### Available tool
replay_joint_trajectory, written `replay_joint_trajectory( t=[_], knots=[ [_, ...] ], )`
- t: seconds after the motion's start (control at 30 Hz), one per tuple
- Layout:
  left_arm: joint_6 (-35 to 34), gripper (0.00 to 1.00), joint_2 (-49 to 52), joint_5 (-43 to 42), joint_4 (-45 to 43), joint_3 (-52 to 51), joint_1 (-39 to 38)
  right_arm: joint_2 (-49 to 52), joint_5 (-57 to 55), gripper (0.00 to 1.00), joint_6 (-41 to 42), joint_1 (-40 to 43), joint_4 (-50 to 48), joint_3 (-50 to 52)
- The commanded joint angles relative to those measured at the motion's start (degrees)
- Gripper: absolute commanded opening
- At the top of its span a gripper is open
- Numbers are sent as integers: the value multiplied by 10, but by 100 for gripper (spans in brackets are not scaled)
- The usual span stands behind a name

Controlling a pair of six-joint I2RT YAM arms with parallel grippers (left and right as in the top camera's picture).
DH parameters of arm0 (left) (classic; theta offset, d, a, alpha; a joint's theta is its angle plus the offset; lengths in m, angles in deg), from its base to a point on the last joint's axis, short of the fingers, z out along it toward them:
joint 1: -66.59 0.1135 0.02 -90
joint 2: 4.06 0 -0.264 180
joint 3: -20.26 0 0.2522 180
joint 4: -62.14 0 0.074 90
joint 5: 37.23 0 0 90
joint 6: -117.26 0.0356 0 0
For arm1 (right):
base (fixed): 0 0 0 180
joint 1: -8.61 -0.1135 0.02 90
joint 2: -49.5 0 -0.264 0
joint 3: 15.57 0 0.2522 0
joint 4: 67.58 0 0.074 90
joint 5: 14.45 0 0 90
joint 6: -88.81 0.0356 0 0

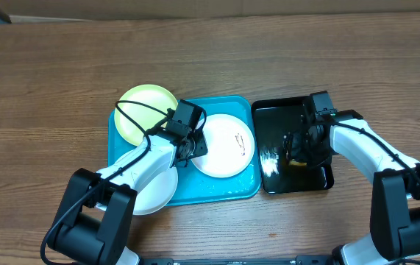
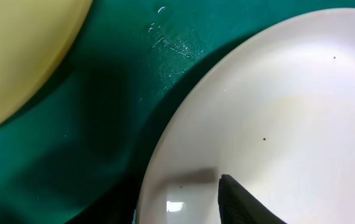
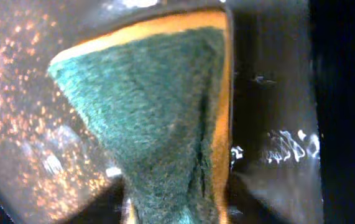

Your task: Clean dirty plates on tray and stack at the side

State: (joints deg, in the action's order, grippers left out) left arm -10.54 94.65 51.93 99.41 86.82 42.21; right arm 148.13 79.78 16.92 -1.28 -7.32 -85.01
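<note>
- Overhead: blue tray (image 1: pixel 228 190) sits mid-table (image 1: pixel 62 66), with a black tray (image 1: pixel 272 121) just beside it on the right.
- Three plates are on the blue tray.
  - The yellow-green plate (image 1: pixel 143 107) is at the far left corner and hangs over the rim.
  - A white plate (image 1: pixel 228 151) lies flat in the right half, with dark squiggly smudges near its right side.
  - The second white plate (image 1: pixel 159 193) is at the near left corner, over the rim and partly under the left arm.
- Left gripper (image 1: pixel 193 145) is down at the left edge of the smudged white plate.
- Right gripper (image 1: pixel 298 152) is down inside the black tray, well apart from the plates.
- Left wrist: the smudged white plate fills the right side, with a brown smear at the far right edge and a few dark specks.
- The yellow-green plate's edge is at top left, with bare tray floor between the two plates.
- One dark fingertip (image 2: pixel 247 204) lies over the white plate's near rim. This hand is part open, not clamped on the rim.
- Right wrist: a sponge (image 3: pixel 158 124), green scouring face with a yellow layer along the edge, fills the frame.
- It narrows to a pinched crease at the gripper end, but this hand is part open, not closed on it.
- Wet, glossy black tray surface shows around it.
</note>
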Motion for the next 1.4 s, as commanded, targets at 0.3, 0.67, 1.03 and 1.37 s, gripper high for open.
replay_joint_trajectory(
  t=[0.3,0.67,1.03,1.37],
  knots=[
    [-10,45,9,-2,-2,-7,0,-12,-18,77,-20,-1,-77,0],
    [-10,34,9,-2,-2,-7,0,4,-17,28,-17,-1,-88,6],
    [-10,21,9,-2,-2,-7,0,-9,36,4,-18,-1,38,-108],
    [-10,4,9,-2,-2,-7,0,-24,7,4,-18,-1,92,-152]
  ],
)
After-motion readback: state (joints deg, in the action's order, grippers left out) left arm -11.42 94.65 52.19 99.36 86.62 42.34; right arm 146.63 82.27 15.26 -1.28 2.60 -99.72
